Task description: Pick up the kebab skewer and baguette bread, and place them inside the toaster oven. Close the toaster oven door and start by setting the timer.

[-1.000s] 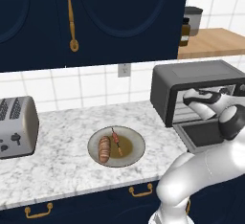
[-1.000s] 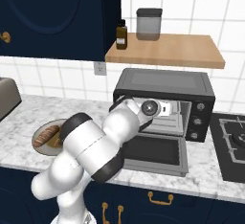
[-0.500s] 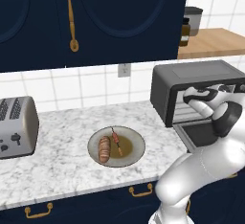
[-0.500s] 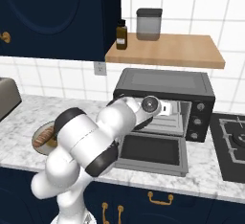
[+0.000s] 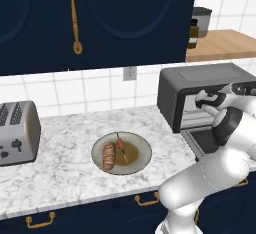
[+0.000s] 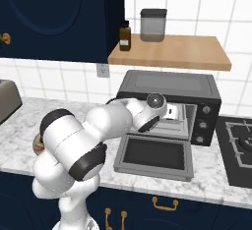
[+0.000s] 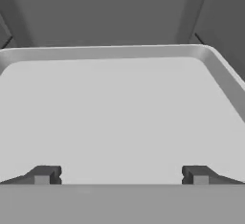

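Tool (image 7: pixel 121 174), jaws spread and empty, now deeper inside the toaster oven (image 6: pixel 170 89) over its pale tray (image 7: pixel 119 117)

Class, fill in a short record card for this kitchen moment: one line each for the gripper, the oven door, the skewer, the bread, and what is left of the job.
gripper: gripper open, empty, reaching into the toaster oven over a pale tray
toaster oven door: toaster oven door dropped open, lying flat over the counter
kebab skewer: kebab skewer on the plate, beside the bread
baguette bread: baguette bread on the same plate, left of the skewer
left to do: both foods not yet picked up; door not yet closed
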